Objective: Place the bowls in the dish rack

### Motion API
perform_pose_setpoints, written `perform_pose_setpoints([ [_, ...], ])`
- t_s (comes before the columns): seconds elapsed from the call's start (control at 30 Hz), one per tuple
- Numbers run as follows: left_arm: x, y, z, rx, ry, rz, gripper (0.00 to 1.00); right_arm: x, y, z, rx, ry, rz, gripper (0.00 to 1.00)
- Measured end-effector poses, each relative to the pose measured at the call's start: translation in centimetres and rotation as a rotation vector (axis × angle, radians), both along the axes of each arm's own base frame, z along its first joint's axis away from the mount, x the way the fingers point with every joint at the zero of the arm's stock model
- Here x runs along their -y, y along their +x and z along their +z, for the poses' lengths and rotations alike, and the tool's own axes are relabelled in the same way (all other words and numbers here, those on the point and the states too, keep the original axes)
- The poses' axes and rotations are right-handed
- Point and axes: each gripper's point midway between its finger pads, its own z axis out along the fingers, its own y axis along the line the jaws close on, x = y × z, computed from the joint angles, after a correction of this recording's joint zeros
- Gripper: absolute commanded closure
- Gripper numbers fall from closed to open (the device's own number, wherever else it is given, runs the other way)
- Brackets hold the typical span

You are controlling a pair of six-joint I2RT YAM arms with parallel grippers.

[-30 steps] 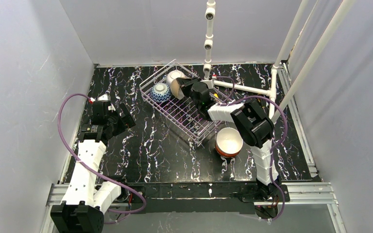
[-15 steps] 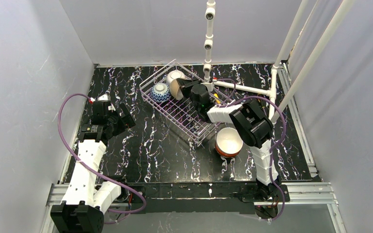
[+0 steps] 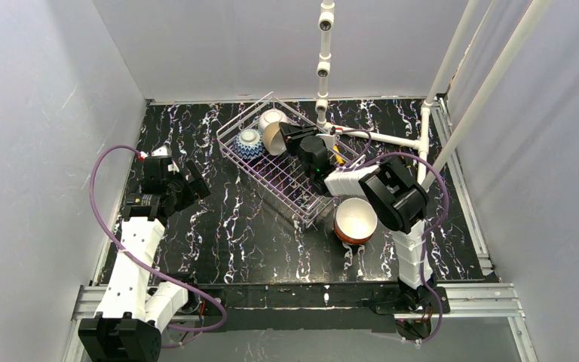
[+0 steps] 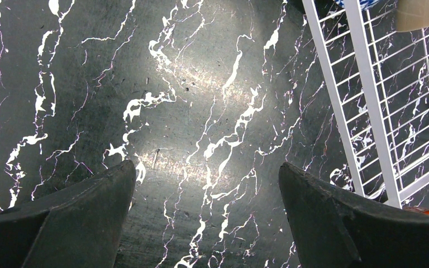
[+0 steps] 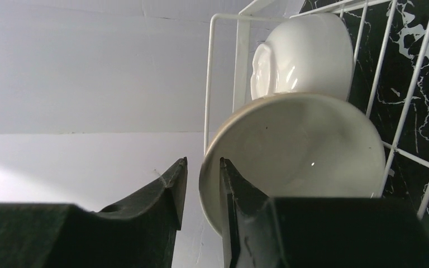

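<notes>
The wire dish rack [image 3: 301,185] stands at the back middle of the table. In it are a blue-patterned bowl [image 3: 249,142], a white bowl [image 3: 272,118] and a tan bowl [image 3: 274,137] standing on edge against the white one. My right gripper [image 3: 286,136] is at the tan bowl [image 5: 301,151]. Its right finger is inside the rim, and its left finger [image 5: 176,184] stands just off the outside with a thin gap, so it is open. The white bowl [image 5: 307,56] lies behind. A red-orange bowl [image 3: 355,220] sits on the table by the right arm. My left gripper [image 3: 172,179] is open and empty over the table [image 4: 206,184].
A white pipe frame [image 3: 381,137] runs along the rack's far right side, with an upright pipe [image 3: 323,68] behind it. The rack's near edge [image 4: 368,111] shows to the right of my left gripper. Grey walls close in the table on three sides.
My right wrist has barely moved, only turned a little. The tan bowl stays on edge in the rack's far corner. The left arm has not moved.
</notes>
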Motion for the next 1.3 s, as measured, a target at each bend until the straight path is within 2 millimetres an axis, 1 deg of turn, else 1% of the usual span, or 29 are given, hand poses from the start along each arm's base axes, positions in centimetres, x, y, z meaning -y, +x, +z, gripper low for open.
perform_pose_setpoints([
  [0.2,0.0,0.0,0.1,0.005,0.001,0.001,0.02,1.0,-0.3,0.4,-0.038,0.014,-0.032,0.74],
  [0.27,-0.1,0.0,0.2,0.008,0.002,0.002,0.02,1.1,-0.4,0.0,-0.057,0.005,-0.035,0.76],
  [0.37,-0.1,0.0,0.2,0.010,0.005,0.004,0.02,1.2,-0.5,-1.0,-0.090,-0.023,-0.035,0.76],
  [0.5,-0.1,-0.1,0.2,0.011,0.006,0.005,0.02,1.2,-0.7,-2.1,-0.116,-0.075,-0.025,0.57],
  [0.53,-0.1,-0.1,0.3,0.011,0.006,0.005,0.02,1.2,-0.7,-2.3,-0.119,-0.094,-0.023,0.55],
  [0.6,-0.1,-0.1,0.2,0.011,0.006,0.006,0.02,1.1,-0.6,-2.3,-0.116,-0.136,-0.013,0.53],
  [0.67,-0.2,-0.1,0.3,0.012,0.007,0.007,0.02,0.6,-0.3,-1.9,-0.105,-0.190,0.004,0.53],
  [0.83,-0.2,-0.1,0.3,0.013,0.009,0.009,0.02,-0.4,-0.1,0.7,-0.041,-0.316,0.060,0.52],
  [0.93,-0.3,-0.1,0.3,0.013,0.010,0.010,0.02,-1.1,-0.1,2.5,0.014,-0.457,0.124,0.49],
  [1.0,-0.3,-0.1,0.3,0.013,0.011,0.010,0.02,-1.7,-0.2,3.5,0.059,-0.559,0.175,0.45],
  [1.1,-0.3,-0.1,0.3,0.013,0.010,0.010,0.02,-2.6,-0.6,4.9,0.158,-0.765,0.287,0.37],
  [1.17,-0.3,-0.1,0.3,0.013,0.010,0.010,0.02,-3.1,-1.1,5.4,0.238,-0.901,0.378,0.36],
  [1.27,-0.2,-0.1,0.3,0.013,0.010,0.010,0.02,-3.8,-2.7,5.6,0.368,-1.118,0.573,0.35],
  [1.3,-0.2,-0.1,0.3,0.013,0.010,0.010,0.02,-4.1,-3.3,5.9,0.422,-1.189,0.647,0.36],
])
